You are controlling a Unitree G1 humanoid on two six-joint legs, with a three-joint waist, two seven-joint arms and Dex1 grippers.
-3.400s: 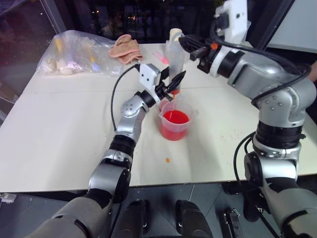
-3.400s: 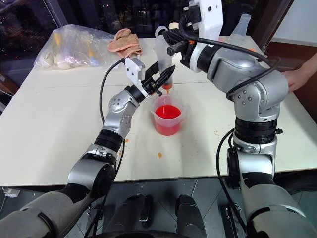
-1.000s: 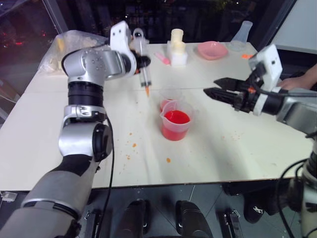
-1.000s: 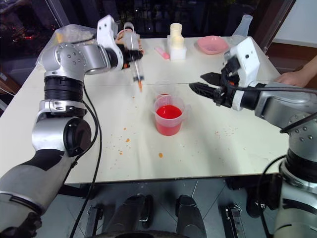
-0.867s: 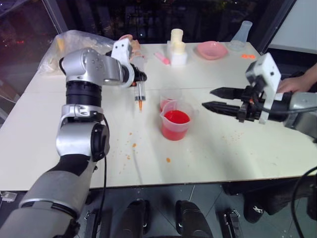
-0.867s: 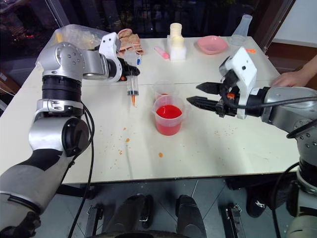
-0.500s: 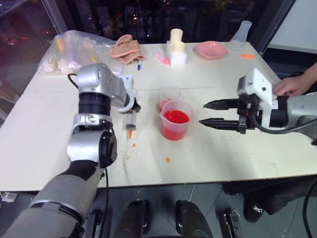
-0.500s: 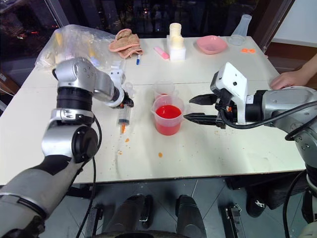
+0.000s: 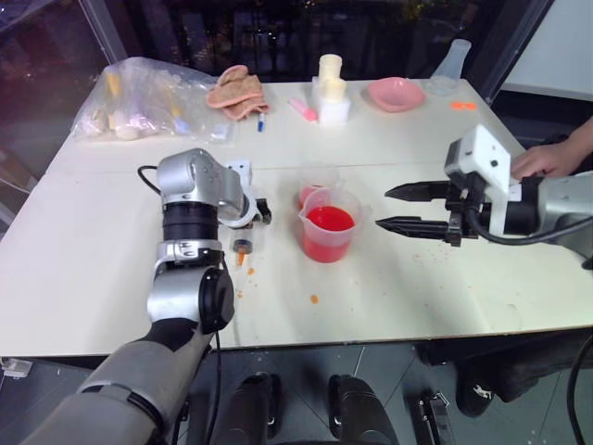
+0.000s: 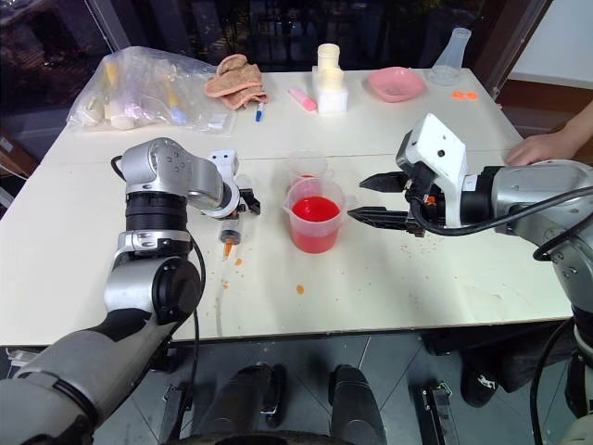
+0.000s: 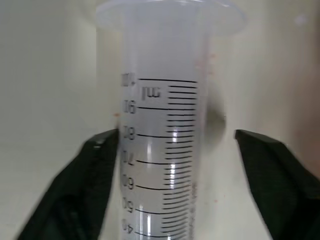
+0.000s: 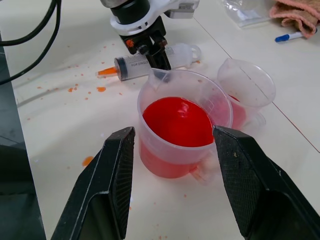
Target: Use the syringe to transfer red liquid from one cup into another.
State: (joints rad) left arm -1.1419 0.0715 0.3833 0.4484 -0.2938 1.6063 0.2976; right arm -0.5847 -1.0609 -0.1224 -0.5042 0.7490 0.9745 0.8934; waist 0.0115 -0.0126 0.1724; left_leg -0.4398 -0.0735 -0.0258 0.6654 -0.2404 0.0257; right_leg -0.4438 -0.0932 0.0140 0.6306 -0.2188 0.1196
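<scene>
The syringe (image 12: 150, 60) lies flat on the table just left of the cups, orange tip toward me and ring end away. My left gripper (image 10: 246, 206) points down over its barrel (image 11: 160, 150) with both fingers spread and clear of it, so it is open. The spouted beaker (image 9: 327, 232) stands mid-table, about half full of red liquid (image 9: 329, 220). Touching it behind is the smaller cup (image 9: 313, 185), with a little red liquid at its bottom. My right gripper (image 9: 384, 209) hangs open just right of the beaker, level and pointing at it, holding nothing.
Orange drips (image 9: 314, 298) dot the table around the syringe and beaker. Along the far edge are a plastic bag (image 9: 148, 97), a cloth (image 9: 236, 90), a blue pen (image 9: 260, 120), a cream stack (image 9: 332, 88), a pink bowl (image 9: 397, 93) and a clear flask (image 9: 449, 65). A person's hand (image 9: 547, 159) rests at the right edge.
My left arm came away from above the beaker, laid the syringe flat beside the beaker and opened its fingers. The right gripper came down from near the syringe's top and is now open beside the beaker.
</scene>
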